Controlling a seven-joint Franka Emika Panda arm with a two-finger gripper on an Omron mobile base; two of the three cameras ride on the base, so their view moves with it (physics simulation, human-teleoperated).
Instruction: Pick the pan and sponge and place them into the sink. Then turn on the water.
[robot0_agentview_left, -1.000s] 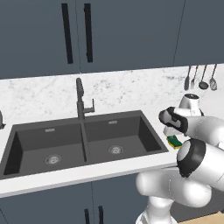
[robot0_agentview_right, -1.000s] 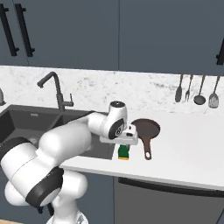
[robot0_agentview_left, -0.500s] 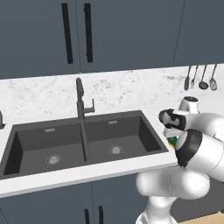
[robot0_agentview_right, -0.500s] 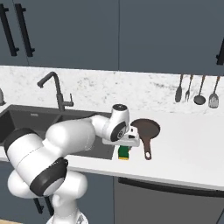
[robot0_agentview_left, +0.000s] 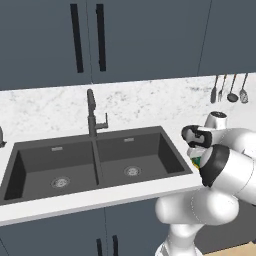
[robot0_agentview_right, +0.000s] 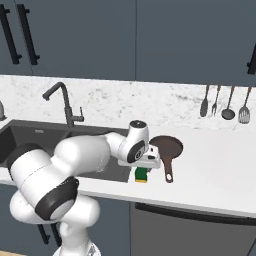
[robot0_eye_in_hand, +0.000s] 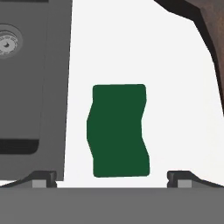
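Note:
The green sponge (robot0_eye_in_hand: 117, 130) lies flat on the white counter, just right of the sink (robot0_eye_in_hand: 30, 96). My gripper (robot0_eye_in_hand: 113, 178) hangs directly above it, open, one fingertip on each side of it and nothing held. From the right base view, the gripper (robot0_agentview_right: 148, 163) hovers just over the sponge (robot0_agentview_right: 142, 175). The dark brown pan (robot0_agentview_right: 167, 146) sits beside it, handle toward the counter's front edge. In the left base view the gripper (robot0_agentview_left: 196, 153) is right of the sink (robot0_agentview_left: 165, 150), with a bit of the sponge (robot0_agentview_left: 196, 161) below it. No water runs from the tap (robot0_agentview_left: 91, 112).
Several utensils (robot0_agentview_right: 225, 102) hang on the marble back wall at the right. The tall dark tap (robot0_agentview_right: 62, 102) stands behind the sink's centre divider. The counter's front edge lies close to the sponge. Dark cabinets hang above.
The hand has sunk slightly toward the sponge and the arm's elbow has swung. Sponge and pan have not moved, and the jaws have stayed wide.

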